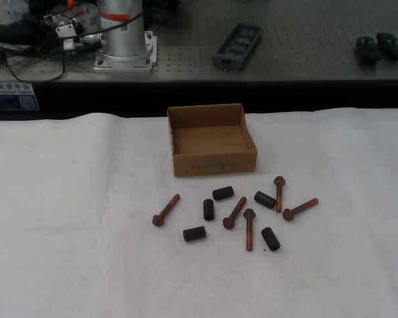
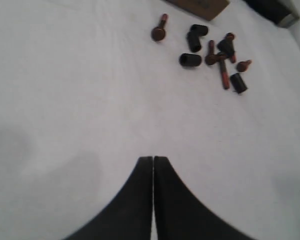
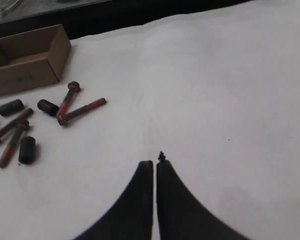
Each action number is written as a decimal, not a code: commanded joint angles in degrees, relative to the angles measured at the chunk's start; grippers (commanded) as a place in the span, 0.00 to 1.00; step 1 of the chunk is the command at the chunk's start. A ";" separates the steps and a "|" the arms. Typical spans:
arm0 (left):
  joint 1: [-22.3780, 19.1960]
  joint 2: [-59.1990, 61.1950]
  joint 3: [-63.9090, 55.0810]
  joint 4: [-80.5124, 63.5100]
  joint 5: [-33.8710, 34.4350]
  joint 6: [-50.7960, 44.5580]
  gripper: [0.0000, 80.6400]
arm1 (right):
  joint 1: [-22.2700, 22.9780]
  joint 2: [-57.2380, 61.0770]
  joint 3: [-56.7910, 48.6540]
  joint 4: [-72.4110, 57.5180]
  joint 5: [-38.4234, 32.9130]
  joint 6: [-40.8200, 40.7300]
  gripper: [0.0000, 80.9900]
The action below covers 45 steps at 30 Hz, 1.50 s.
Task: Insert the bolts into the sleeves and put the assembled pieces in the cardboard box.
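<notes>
- The cardboard box (image 1: 214,164) sat on the white cloth (image 1: 66,199) that covered the table, with its open side up.
- Five bolts and five black sleeves lay flat on the cloth just in front of the box, all outside it and mostly apart from each other.
- The leftmost bolt (image 1: 166,210) lay slanted. Its head was on the near left end and its tip pointed toward the box.
- The middle bolt (image 1: 235,212) slanted the same way, with its head on the near end.
- The front bolt (image 1: 249,230) lay straight from far to near. Its head was on the far end, just beside the middle bolt.
- The back bolt (image 1: 278,193) also ran from far to near, with its head toward the box.
- The rightmost bolt (image 1: 300,209) lay almost sideways, head on the left and tip pointing right.
- One sleeve (image 1: 223,193) near the box lay sideways. A second sleeve (image 1: 208,209) ran from far to near, and a third sleeve (image 1: 194,233) lay sideways closest to the front left.
- A fourth sleeve (image 1: 265,199) lay slanted just beside the back bolt. A fifth sleeve (image 1: 270,238) lay slanted at the front right.
- The left jaws were pressed together over bare cloth, well apart from the parts.
- The right jaws were also pressed together over bare cloth, well off to the side of the parts.
- A dark tray (image 1: 237,45) lay on the gray table behind the cloth.
</notes>
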<state>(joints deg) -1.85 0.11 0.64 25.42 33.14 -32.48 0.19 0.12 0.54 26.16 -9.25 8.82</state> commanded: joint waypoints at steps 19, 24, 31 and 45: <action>0.04 -0.11 -0.64 -1.10 -1.96 -16.84 0.01 | 0.15 -0.12 -0.54 -1.71 0.94 16.00 0.04; 0.04 -0.11 -0.64 -1.10 -1.96 -16.84 0.01 | 0.15 -0.12 -0.54 -1.89 0.94 16.00 0.04; 0.04 -0.11 -0.64 -1.10 -2.09 -16.43 0.01 | 0.15 -0.12 -0.54 -1.46 0.94 16.00 0.04; 0.04 -0.11 -0.64 -1.10 -1.96 -16.44 0.01 | 0.15 1.79 -3.05 -0.01 -6.69 16.82 0.04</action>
<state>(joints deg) -1.85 0.11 0.64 25.42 31.48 -48.61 0.19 1.47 -1.37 26.83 -14.67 27.43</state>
